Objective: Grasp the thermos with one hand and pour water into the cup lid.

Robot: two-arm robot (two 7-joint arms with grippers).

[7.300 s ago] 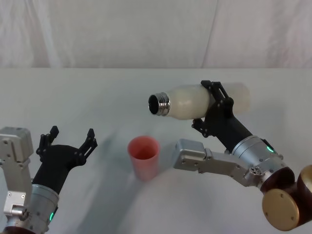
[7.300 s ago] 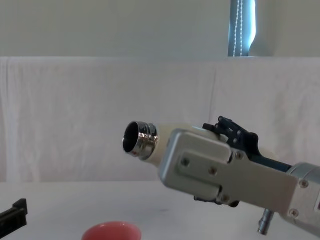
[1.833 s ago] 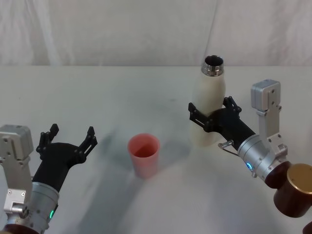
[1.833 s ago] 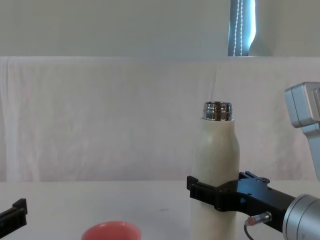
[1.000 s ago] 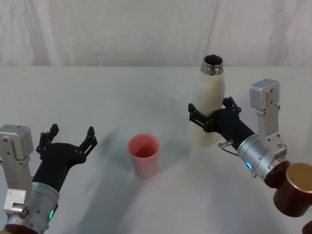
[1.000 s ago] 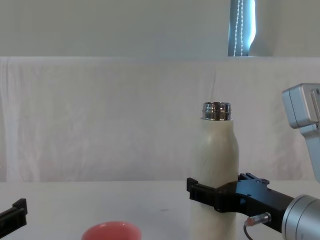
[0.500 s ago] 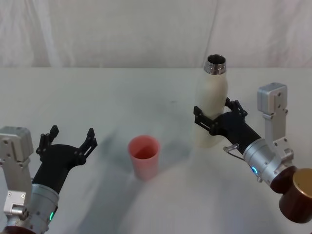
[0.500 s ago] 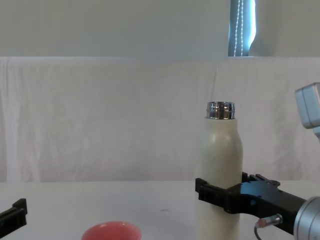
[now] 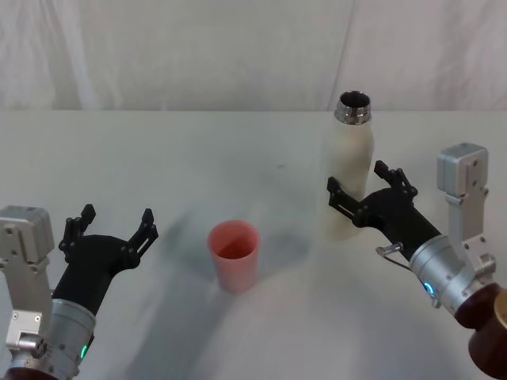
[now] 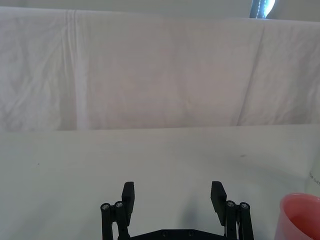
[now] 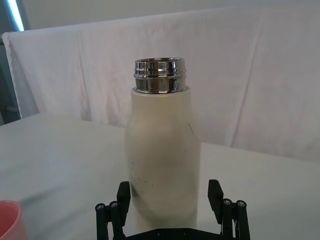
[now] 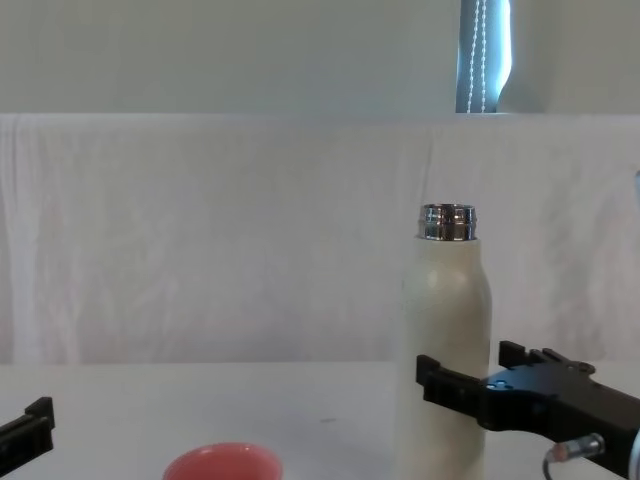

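Presently, entries as follows.
Thermos (image 9: 347, 170): upright on the table, right of centre in head view, neck uncapped; standing free.
Cup lid (image 9: 234, 255): lower centre, mouth up, well left of thermos.
Right gripper (image 9: 371, 195): fingers spread, flanking the thermos base, apparently not pressing it.
Left gripper (image 9: 111, 229): lower left, fingers spread, idle.

My thermos (image 9: 348, 170) stands upright on the table at about two o'clock from the cup lid (image 9: 234, 255), cream-white, its silver neck uncapped. The pink-red cup lid sits upright, mouth up, well apart from it.
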